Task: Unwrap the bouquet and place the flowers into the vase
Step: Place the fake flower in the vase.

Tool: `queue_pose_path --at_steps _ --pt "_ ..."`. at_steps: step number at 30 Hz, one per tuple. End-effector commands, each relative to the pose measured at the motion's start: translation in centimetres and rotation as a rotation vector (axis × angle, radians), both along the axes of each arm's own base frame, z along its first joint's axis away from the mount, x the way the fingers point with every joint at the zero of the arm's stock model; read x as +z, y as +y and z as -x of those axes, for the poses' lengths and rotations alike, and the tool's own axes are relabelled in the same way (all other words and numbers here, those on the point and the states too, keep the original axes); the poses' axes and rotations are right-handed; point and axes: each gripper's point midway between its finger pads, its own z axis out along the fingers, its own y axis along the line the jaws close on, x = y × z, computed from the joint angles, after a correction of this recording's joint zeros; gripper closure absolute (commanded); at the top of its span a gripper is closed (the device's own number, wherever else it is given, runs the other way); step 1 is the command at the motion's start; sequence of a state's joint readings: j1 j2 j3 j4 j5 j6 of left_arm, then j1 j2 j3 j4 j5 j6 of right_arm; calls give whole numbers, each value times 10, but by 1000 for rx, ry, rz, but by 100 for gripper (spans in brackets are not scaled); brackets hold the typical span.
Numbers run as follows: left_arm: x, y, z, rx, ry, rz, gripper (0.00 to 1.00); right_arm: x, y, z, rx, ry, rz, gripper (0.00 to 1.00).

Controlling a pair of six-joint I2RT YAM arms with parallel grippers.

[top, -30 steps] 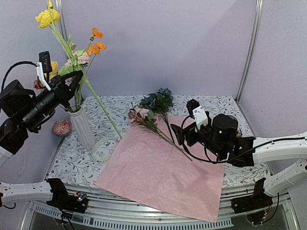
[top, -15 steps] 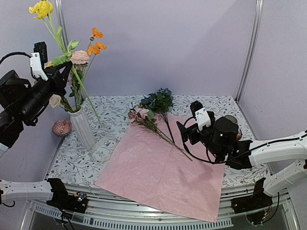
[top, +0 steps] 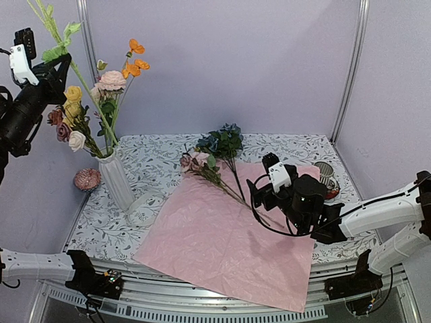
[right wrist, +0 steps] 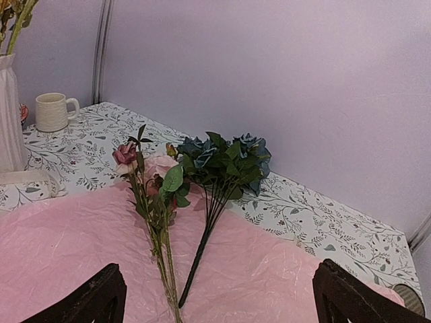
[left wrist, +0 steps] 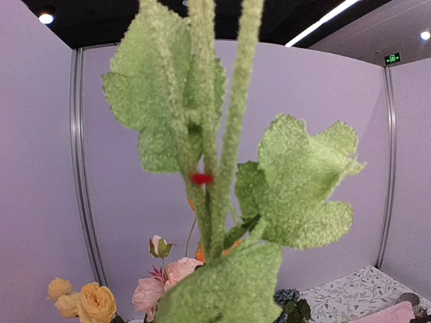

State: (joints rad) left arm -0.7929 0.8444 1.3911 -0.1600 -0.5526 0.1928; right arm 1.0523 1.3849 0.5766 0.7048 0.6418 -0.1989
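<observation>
Green and fuzzy, the long stem [top: 84, 94] with its felted leaves is pinched in your left tool [top: 60, 64], whose jaws are pressed together on it high above the desk's left side. The stem slants down to the mouth of the white ridged vase [top: 120, 180]; you cannot tell whether its tip is inside. The vase stands upright near the desk's left edge and holds a pink rose [top: 111, 81], orange poppies [top: 136, 62], yellow roses [top: 73, 101] and small mauve and cream blooms lower on the left. The pink wrapping paper [top: 222, 249] lies spread flat across the middle of the desk [top: 296, 145], its near corner hanging over the front edge. On the paper's far edge lie a bunch of blue roses [top: 222, 141] and, just to its left, a sprig of pale pink roses [top: 196, 161], with the stems of both running back over the sheet. Your right tool [top: 253, 196] hovers low over the paper near those stems, its fingers [right wrist: 94, 299] spread wide and holding nothing. A cream mug [right wrist: 52, 111] stands upright beyond the vase.
</observation>
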Motion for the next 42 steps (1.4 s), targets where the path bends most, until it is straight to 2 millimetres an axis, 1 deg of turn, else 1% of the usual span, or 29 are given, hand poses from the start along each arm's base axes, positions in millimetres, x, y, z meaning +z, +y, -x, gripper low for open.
queue_pose_path --at_steps 1,5,8,14,20,23,27,28,29,31,35,42 --pt "10 5 1 45 -4 -51 100 2 -2 -3 -18 -13 -21 1" --pt "8 10 -1 77 13 -63 100 1 -2 -3 -17 -13 -19 1" --pt "1 10 -4 99 24 -80 100 1 -1 -3 -14 -12 -24 1" --pt "-28 5 -23 174 65 -136 100 1 -1 -2 -9 -10 -30 1" --pt "-63 -7 -49 246 127 -215 100 2 -2 -2 -6 -9 -35 1" --pt "-76 -7 -61 279 164 -226 100 3 -2 -1 -5 -11 -37 1" --pt "-88 15 -75 339 235 -139 100 3 -4 -1 -9 -11 -39 1" --pt "-91 22 -79 346 252 -115 100 3 -4 0 -7 -10 -41 1" --pt "-95 25 -82 339 266 -94 100 3 -4 0 -8 -10 -41 1" --pt "-104 30 -86 328 300 -66 100 2 -4 0 -7 -9 -40 1" --pt "-123 40 -94 365 384 -44 100 1 -4 0 -7 -8 -37 1" --pt "-152 48 -107 384 507 -24 100 -1 -2 -1 -6 -6 -35 1"
